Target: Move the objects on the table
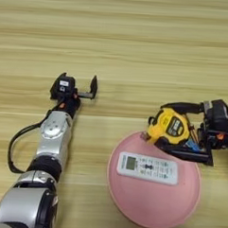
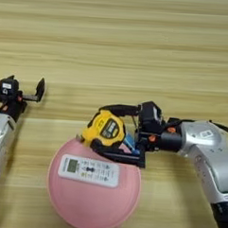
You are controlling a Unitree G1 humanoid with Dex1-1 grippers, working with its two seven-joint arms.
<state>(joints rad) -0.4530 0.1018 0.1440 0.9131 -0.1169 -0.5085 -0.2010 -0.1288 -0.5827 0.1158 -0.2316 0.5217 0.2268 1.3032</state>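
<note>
My right gripper (image 2: 116, 133) clamps tape measure (image 2: 104, 127) at pink plate's (image 2: 101, 210) upper rim, frame centre. Remote (image 2: 88, 170) already on plate. Lower gently beside remote, then release. Left gripper (image 1: 78, 87) idle upper left, jaws apart.

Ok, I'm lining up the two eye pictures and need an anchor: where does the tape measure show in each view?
Left eye view: the tape measure is right of centre, between the right gripper's fingers, over the pink plate's far rim.
Right eye view: the tape measure is just left of centre, over the same rim.
Shared landmark: the white remote on the plate, just nearer than the tape measure.
</note>
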